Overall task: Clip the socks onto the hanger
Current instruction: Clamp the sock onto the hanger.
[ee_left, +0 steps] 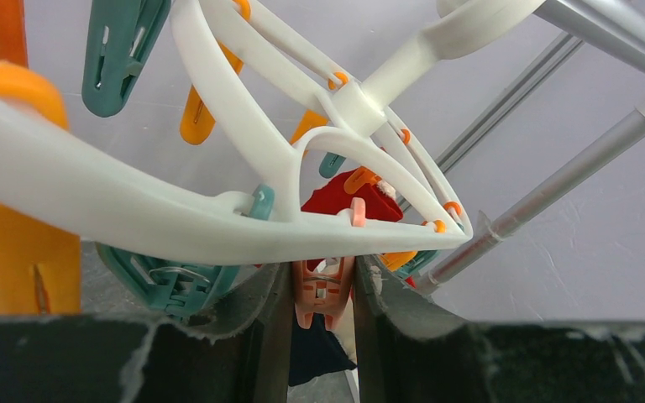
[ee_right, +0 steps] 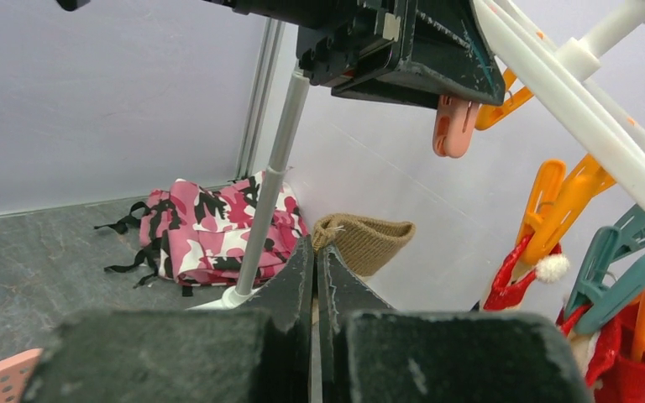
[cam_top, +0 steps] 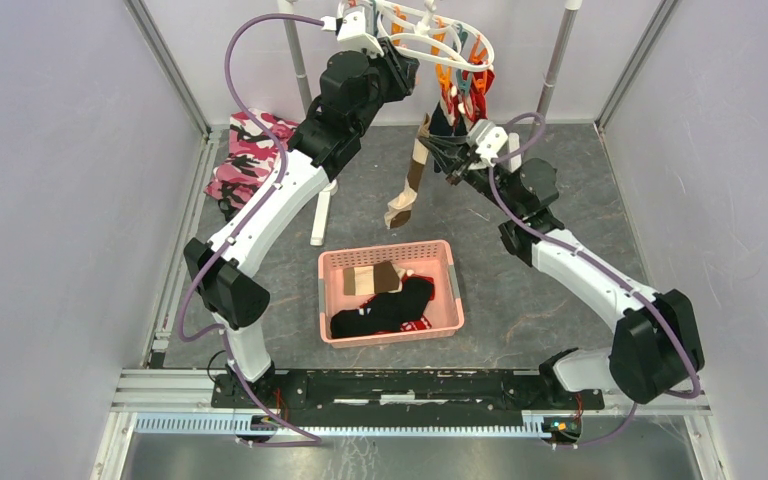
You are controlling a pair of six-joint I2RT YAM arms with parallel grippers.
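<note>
A salmon plastic clip (ee_left: 322, 290) on the white oval hanger (ee_left: 218, 225) is squeezed by the left pincer (ee_left: 323, 270), likely to admit the beige knitted sock (ee_right: 366, 242) pinched in the right pincer (ee_right: 315, 253).

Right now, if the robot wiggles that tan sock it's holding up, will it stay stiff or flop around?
Probably floppy: the tan sock hangs limp and bent below the right gripper, which pinches its cuff end. Likely light, since just the thin shut tips carry it. It looks knitted, so probably not slippery.
</note>
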